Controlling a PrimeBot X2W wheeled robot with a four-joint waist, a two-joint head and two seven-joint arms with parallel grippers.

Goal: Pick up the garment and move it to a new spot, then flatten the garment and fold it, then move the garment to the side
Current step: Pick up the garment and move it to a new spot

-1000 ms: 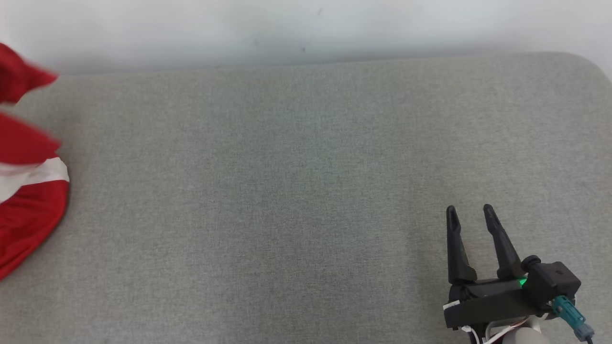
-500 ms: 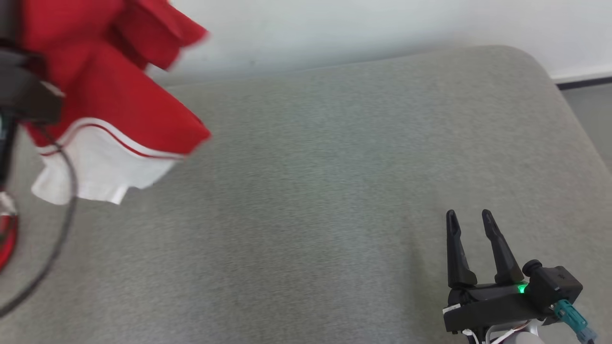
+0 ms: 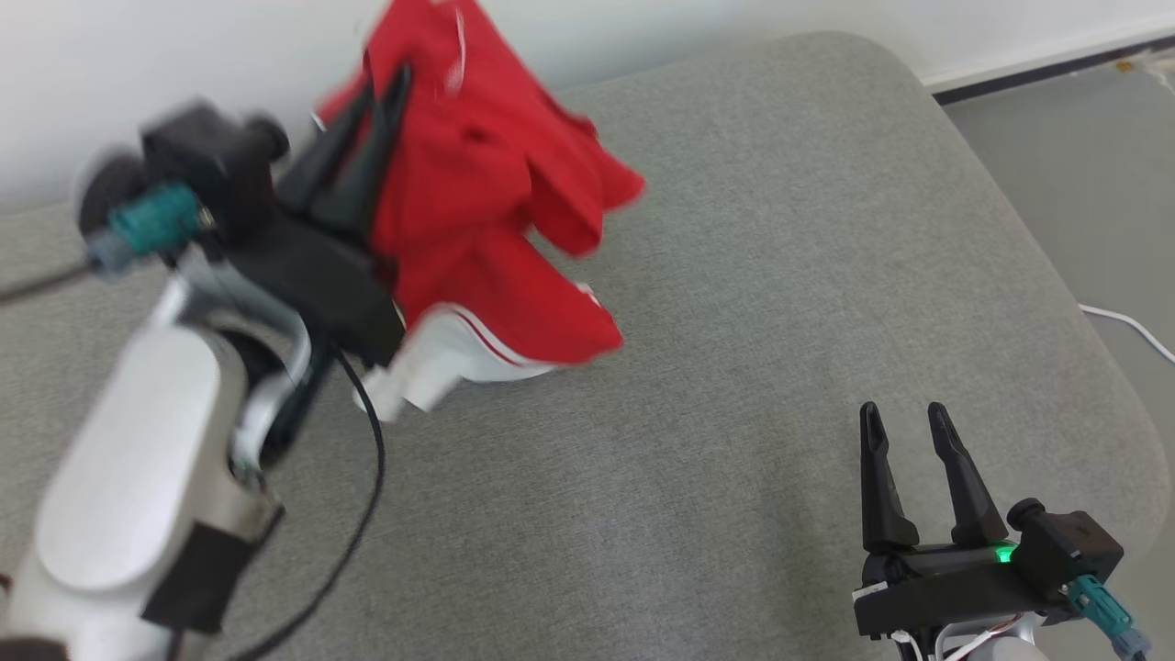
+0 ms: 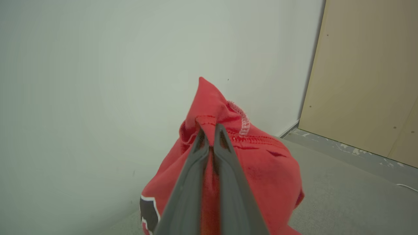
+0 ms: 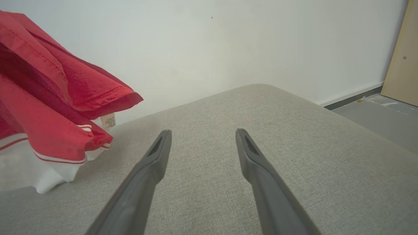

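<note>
The garment [image 3: 477, 211] is red with a white band and thin red stripes. It hangs bunched above the grey cushioned surface [image 3: 734, 275] at the upper left of the head view. My left gripper [image 3: 386, 87] is shut on a fold of its red cloth. In the left wrist view that gripper [image 4: 210, 130] pinches the garment [image 4: 248, 156] near a stitched seam. My right gripper [image 3: 904, 418] stands open at the lower right, nothing between its fingers. The right wrist view shows the same gripper [image 5: 202, 133] over bare cushion, with the garment [image 5: 49, 107] hanging at its left.
A white wall [image 3: 184, 55] runs behind the cushion. The cushion's rounded right edge drops to a grey floor [image 3: 1083, 147] with a white cable [image 3: 1129, 326]. A tan wooden panel [image 4: 365, 75] stands beyond, right of the wall. A black cable [image 3: 367, 477] hangs from my left arm.
My left arm has carried the hanging garment from the far left toward the middle. The head camera has also turned right, showing the cushion's right edge. The right gripper has swung right too.
</note>
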